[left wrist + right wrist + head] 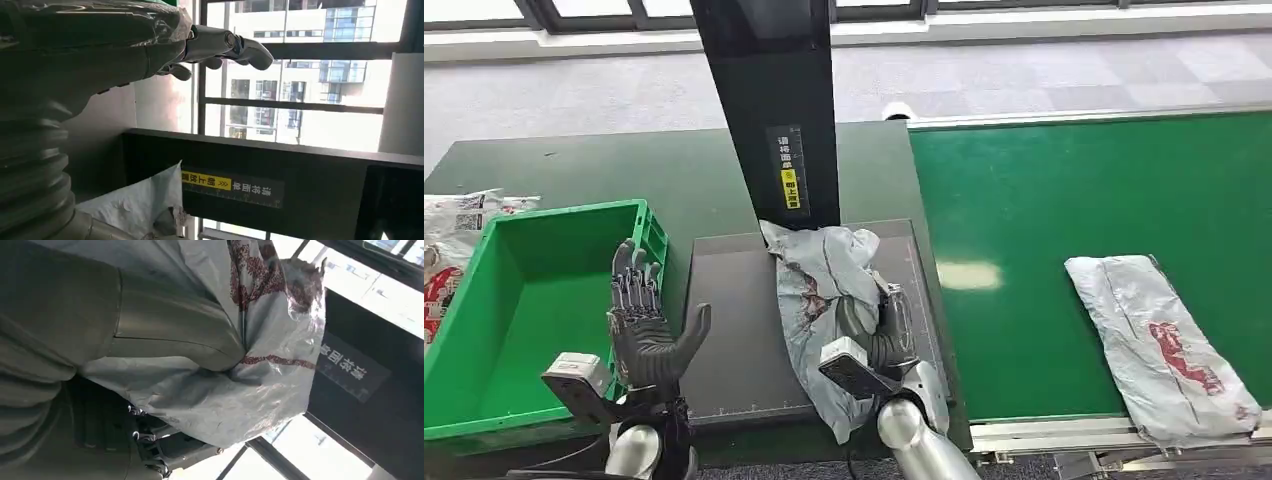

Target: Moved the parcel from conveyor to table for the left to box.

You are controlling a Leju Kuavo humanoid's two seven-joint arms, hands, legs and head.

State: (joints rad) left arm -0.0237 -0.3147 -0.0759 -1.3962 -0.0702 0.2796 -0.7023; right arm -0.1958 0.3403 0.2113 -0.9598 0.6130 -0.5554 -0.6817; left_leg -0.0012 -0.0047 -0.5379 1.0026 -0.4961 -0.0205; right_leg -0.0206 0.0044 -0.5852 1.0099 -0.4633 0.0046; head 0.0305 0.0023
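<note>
A crumpled grey parcel point(819, 290) with red print lies on the dark pad point(734, 330) of the table, just in front of a black post. My right hand point(879, 335) grips its right side. In the right wrist view the thumb point(170, 335) presses on the parcel point(260, 380), with the darker fingers under it. My left hand point(642, 325) is raised with its fingers spread, holding nothing, between the pad and the green crate point(524, 300). The left wrist view has the left hand point(100, 40) in front of windows and a corner of the parcel point(135, 205) beyond it.
A second grey parcel point(1159, 340) lies on the green conveyor belt point(1074, 190) at the right. The black post point(774, 110) with a yellow label stands behind the pad. White printed packets point(454, 215) lie left of the crate.
</note>
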